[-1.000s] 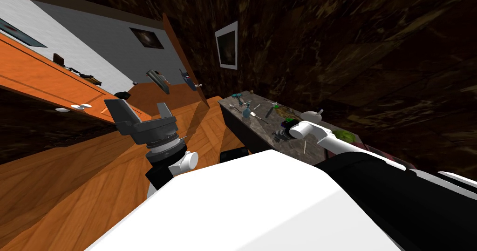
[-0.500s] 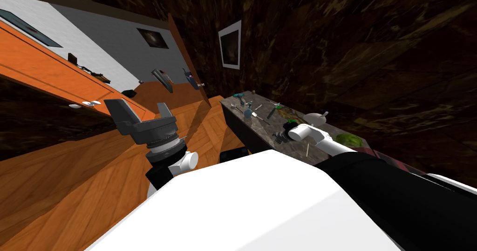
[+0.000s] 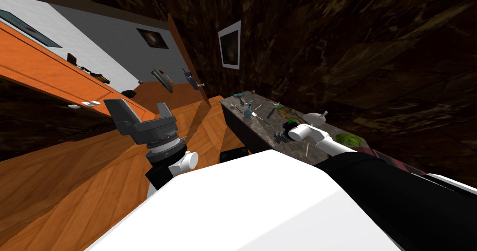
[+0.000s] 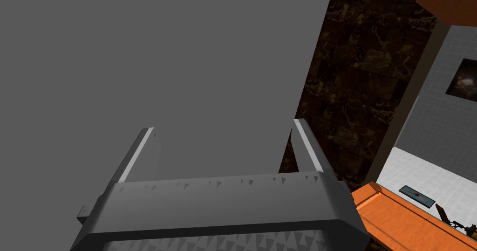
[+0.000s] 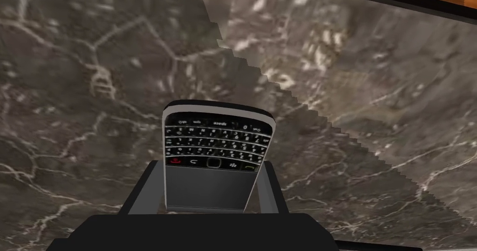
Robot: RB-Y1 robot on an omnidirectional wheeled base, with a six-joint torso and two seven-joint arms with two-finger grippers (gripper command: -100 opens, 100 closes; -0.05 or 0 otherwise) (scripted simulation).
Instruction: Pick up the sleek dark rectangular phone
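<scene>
1. Over the last second the whole head view slid a little. That was our own head or torso moving, not the things on the bench (image 3: 261, 127). In the last half second the view has not shifted at all, and the right arm has come to rest over the bench's near part.

2. The right claw (image 5: 212, 164) is closed on the phone (image 5: 216, 141). Its two fingers (image 5: 266, 187) press the phone's long sides. The screen end sits deep between them, and the keypad end sticks out past the fingertips toward the marbled bench top.

3. The phone is dark with a pale rim. It looks a little skewed in the grip, not straight.

4. We cannot tell whether the keypad end touches the bench or hangs just clear of it, since no gap or shadow shows beneath it.

5. The left claw (image 3: 139, 111) is held up beside us over the wooden floor, well apart from the bench. Its fingers are spread wide with nothing between them.

6. We judge that the grasp is made and the lift is what remains. With the arm now still, the next move would be straight up and away from the bench top, kept slow because the phone's smooth sides could slip.

7. The white bowl (image 3: 315, 118) and the small tools (image 3: 247, 108) lie farther along the bench, clear of a straight lift.
</scene>
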